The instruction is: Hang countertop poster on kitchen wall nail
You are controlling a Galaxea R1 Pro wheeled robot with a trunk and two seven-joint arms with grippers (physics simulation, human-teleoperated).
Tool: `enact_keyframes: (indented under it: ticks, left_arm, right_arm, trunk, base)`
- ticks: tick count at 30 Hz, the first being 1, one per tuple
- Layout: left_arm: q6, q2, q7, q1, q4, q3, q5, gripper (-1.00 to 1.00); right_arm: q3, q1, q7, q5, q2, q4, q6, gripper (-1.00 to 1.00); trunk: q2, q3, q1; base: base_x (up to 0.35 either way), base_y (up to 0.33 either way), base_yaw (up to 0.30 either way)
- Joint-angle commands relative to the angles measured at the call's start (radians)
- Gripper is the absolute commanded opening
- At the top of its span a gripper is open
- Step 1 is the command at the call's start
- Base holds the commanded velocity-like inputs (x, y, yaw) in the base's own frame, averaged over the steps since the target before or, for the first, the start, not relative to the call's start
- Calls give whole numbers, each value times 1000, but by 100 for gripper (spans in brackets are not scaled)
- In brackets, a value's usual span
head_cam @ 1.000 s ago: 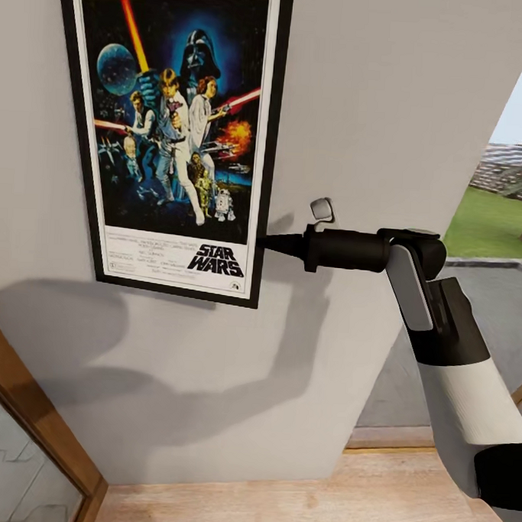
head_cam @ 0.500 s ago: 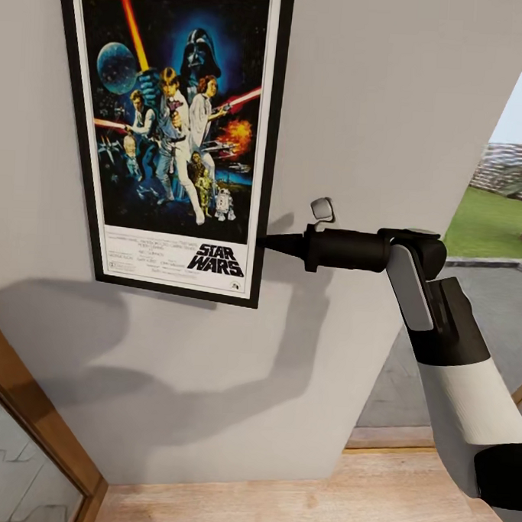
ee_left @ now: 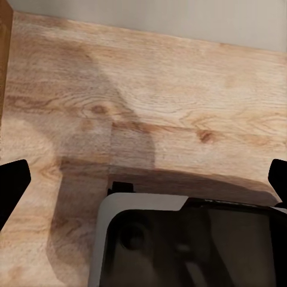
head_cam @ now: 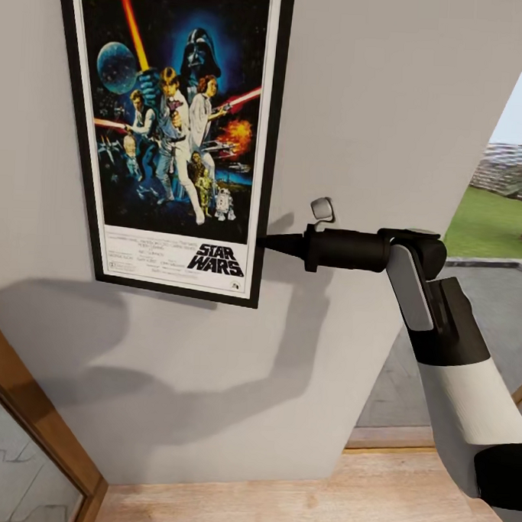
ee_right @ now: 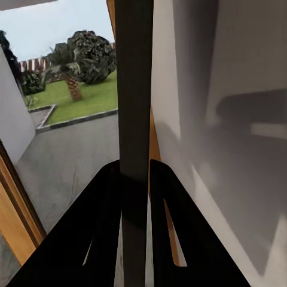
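Poster (head_cam: 172, 138): held upright by the right gripper in front of the grey wall (head_cam: 391, 107), upper left in the head view; top edge cut off by the frame.
Poster build: black frame, white border, blue-black artwork with figures and lightsabers.
Poster lettering: "STAR WARS" in black block letters at lower right, below the artwork; small credit lines beside it are too fine to read.
Right gripper (head_cam: 263, 242): fingertips meet the poster's lower right edge; in the right wrist view the right gripper (ee_right: 134, 179) has both dark fingers closed on the thin frame edge, seen edge-on.
Gripper fitting (head_cam: 322, 210): small pale piece on the right gripper, just above its body.
Left gripper (ee_left: 143, 185): points down at the wooden floor (ee_left: 179, 107); fingertips spread wide at opposite sides of the view, nothing between them.
Doorway (head_cam: 501, 197): right of the wall, grass and paving outside.
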State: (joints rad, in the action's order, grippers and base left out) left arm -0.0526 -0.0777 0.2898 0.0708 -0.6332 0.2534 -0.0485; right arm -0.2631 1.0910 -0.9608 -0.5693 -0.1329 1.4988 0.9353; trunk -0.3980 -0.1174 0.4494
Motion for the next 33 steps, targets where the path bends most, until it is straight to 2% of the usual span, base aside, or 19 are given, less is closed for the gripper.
enact_keyframes:
  ticks: [1,10,33]
  left_arm:
    - [0,0,6,0,-1,2,-5,100]
    - [0,-1,6,0,0,3,-5,100]
    - [0,-1,6,0,0,3,-5,100]
  right_arm:
    - [-1,1,-1,-4,-1,0,5,-100]
    - [-1,1,-1,-4,-1,0,5,-100]
    - [-1,1,-1,-4,-1,0,5,-100]
  trunk:
    - [-2,-2,1]
    - [-2,1,1]
    - [-2,38,1]
  base:
    - [0,0,0]
    - [0,0,0]
    - [0,0,0]
